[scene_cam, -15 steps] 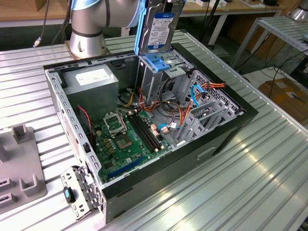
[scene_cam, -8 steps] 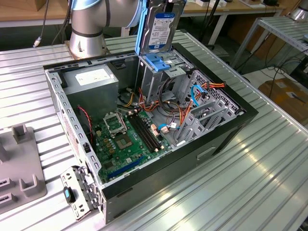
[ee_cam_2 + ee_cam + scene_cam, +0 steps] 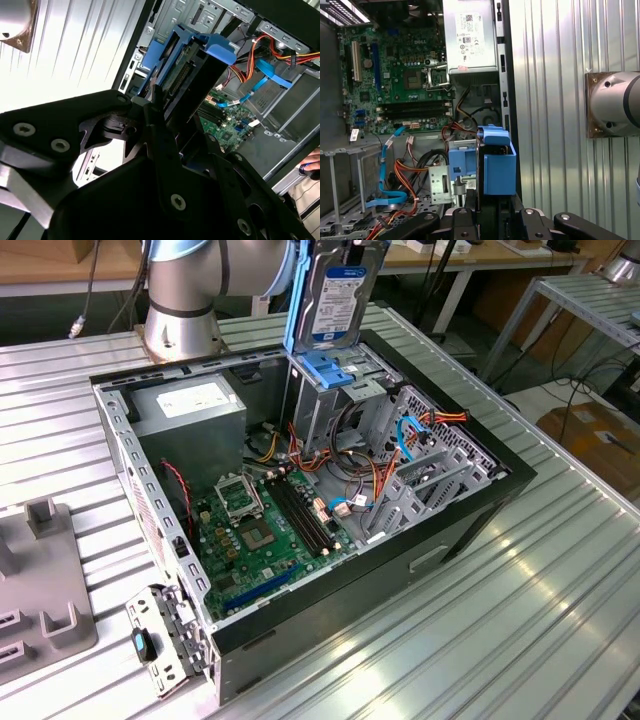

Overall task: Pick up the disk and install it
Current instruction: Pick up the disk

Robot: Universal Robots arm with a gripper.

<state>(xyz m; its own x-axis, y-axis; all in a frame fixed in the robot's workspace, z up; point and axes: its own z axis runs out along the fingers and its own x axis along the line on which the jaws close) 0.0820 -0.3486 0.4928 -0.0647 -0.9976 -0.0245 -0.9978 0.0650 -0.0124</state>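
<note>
The disk (image 3: pixel 337 292) is a silver drive with a white-and-blue label, clipped in a bright blue carrier. It hangs upright over the open computer case (image 3: pixel 470 510), its lower end just above the drive cage (image 3: pixel 335 390), where another blue carrier (image 3: pixel 330 368) sits. In both wrist views the black fingers of my gripper (image 3: pixel 492 212) are shut on the disk (image 3: pixel 497 167), clamping the carrier from both sides. The second wrist view shows the disk (image 3: pixel 192 70) end-on beyond the gripper (image 3: pixel 175 125), its connector side facing the case interior.
Inside the case lie a green motherboard (image 3: pixel 265 525), a grey power supply with a white label (image 3: pixel 190 405) and orange and blue cables (image 3: pixel 410 440). The arm's base (image 3: pixel 180 310) stands behind the case. A grey fixture (image 3: pixel 40 580) sits at the exterior view's left. A person's hand (image 3: pixel 312 167) is by the case.
</note>
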